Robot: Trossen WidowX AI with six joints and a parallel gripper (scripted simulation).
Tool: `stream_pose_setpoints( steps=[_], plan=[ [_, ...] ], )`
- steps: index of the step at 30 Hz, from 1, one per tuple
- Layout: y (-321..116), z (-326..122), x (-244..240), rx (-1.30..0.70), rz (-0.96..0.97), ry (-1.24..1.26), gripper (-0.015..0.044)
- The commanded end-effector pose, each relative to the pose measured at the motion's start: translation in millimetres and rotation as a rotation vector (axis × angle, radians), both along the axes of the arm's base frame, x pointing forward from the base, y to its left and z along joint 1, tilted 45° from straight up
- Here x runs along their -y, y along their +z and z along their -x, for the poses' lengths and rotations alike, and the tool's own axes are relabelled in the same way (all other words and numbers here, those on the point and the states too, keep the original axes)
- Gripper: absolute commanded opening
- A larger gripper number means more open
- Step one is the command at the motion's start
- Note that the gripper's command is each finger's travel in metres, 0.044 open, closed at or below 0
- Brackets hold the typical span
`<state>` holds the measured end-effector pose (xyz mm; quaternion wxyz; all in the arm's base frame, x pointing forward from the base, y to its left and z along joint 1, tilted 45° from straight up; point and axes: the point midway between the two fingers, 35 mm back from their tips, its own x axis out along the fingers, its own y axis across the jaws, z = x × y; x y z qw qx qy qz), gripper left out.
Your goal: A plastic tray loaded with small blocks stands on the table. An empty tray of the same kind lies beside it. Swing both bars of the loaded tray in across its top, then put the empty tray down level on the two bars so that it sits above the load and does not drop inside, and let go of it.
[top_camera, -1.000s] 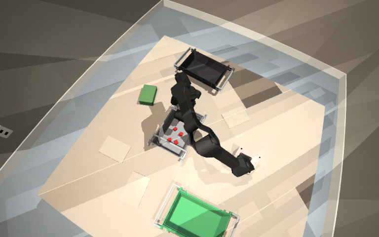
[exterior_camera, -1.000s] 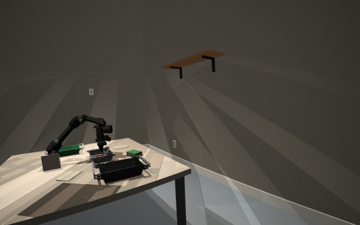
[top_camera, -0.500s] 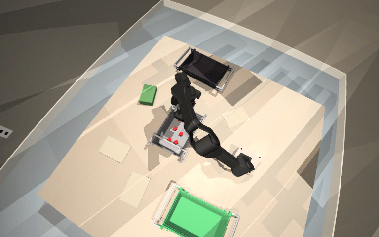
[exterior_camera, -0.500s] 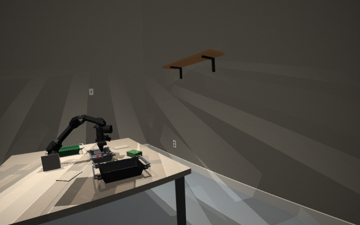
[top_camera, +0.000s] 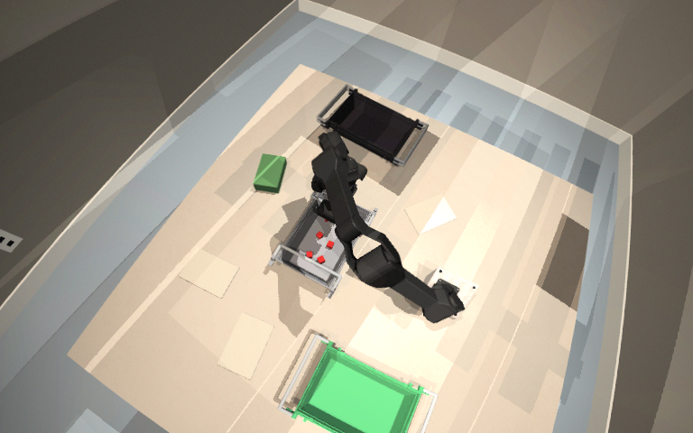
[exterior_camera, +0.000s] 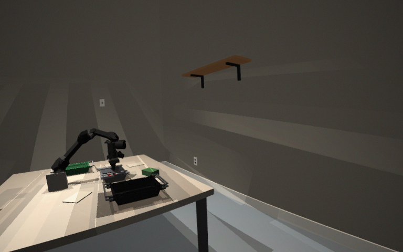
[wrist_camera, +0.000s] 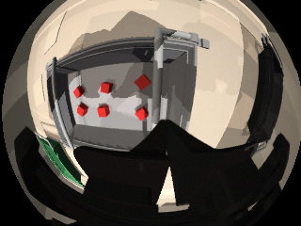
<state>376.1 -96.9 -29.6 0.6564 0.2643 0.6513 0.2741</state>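
Observation:
The loaded grey tray [top_camera: 293,234] [exterior_camera: 115,178] [wrist_camera: 99,134] stands upright with small red blocks [top_camera: 329,244] [wrist_camera: 103,111] on its floor. In the wrist view one wire bar [wrist_camera: 159,56] lies across its top, inward of the right end; the other bar [wrist_camera: 56,94] lies just inside the left end. My gripper [top_camera: 325,210] [exterior_camera: 113,169] [wrist_camera: 165,123] is shut and empty, low over the tray's end near the black tray, its tips right beside the first bar. Whether they touch it I cannot tell. An empty black tray [top_camera: 375,149] [exterior_camera: 135,194] and an empty green tray [top_camera: 357,398] [exterior_camera: 77,169] have bars swung out.
A green block [top_camera: 269,173] [exterior_camera: 150,171] lies beyond the loaded tray. The black tray stands near the table's far edge in the top view, the green tray at the bottom. Flat pale squares [top_camera: 208,272] [top_camera: 245,345] lie on the table.

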Motion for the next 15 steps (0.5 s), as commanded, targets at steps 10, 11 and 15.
stream_pose_setpoints(
  steps=[10,11,15],
  plan=[
    [0.0,0.0,0.2,0.000,0.000,0.000,0.0000],
    [0.0,0.0,0.2,0.000,0.000,0.000,0.0000],
    [0.0,0.0,0.2,0.000,0.000,0.000,0.0053]
  ],
)
